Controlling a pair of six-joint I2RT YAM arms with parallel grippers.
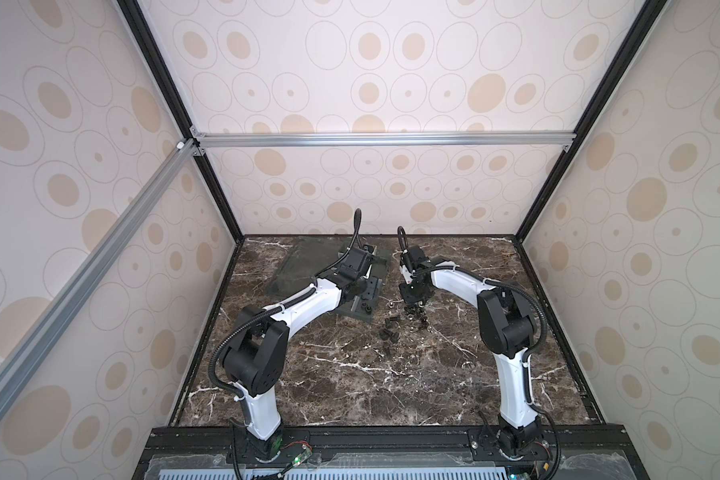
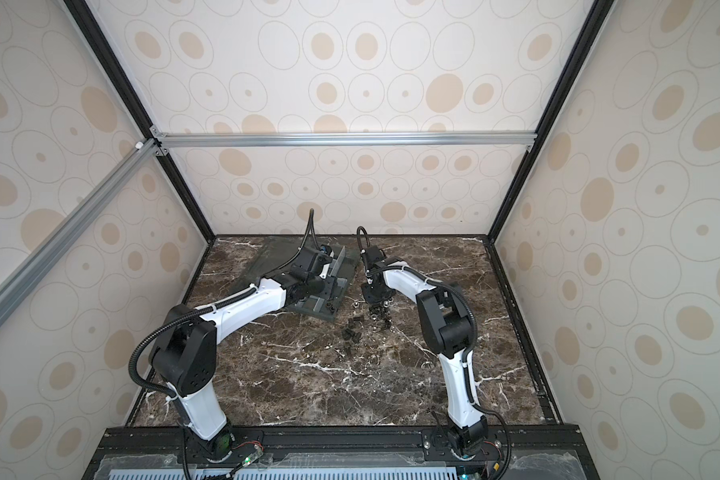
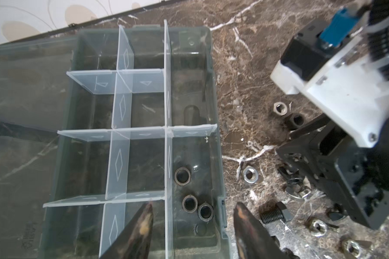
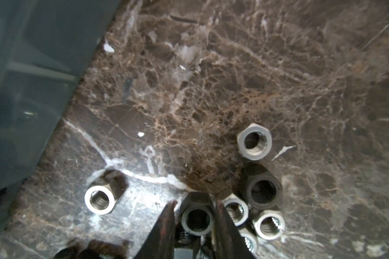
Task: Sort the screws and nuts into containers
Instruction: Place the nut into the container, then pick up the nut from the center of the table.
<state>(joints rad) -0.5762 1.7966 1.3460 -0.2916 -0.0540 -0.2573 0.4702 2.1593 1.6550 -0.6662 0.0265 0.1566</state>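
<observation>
Marble table (image 4: 234, 67); right gripper (image 4: 195, 201) grips nut (image 4: 197, 218) lying flat, bore axis upright

- Left arm (image 1: 308, 297): rises from the near-left base, folds at a black elbow, and its white forearm reaches far and toward the centre.
- Left gripper (image 3: 193, 210): angled downward, dark fingers (image 3: 142, 224) spread wide apart.
- Right arm (image 1: 454, 282): rises from the near-right base to a high elbow, forearm reaching left toward the centre, wrist bent down.
- Right gripper (image 4: 194, 208): pointing down, fingers set close against both sides of one dark nut (image 4: 197, 218).
- The two wrists are near each other, not touching.
</observation>
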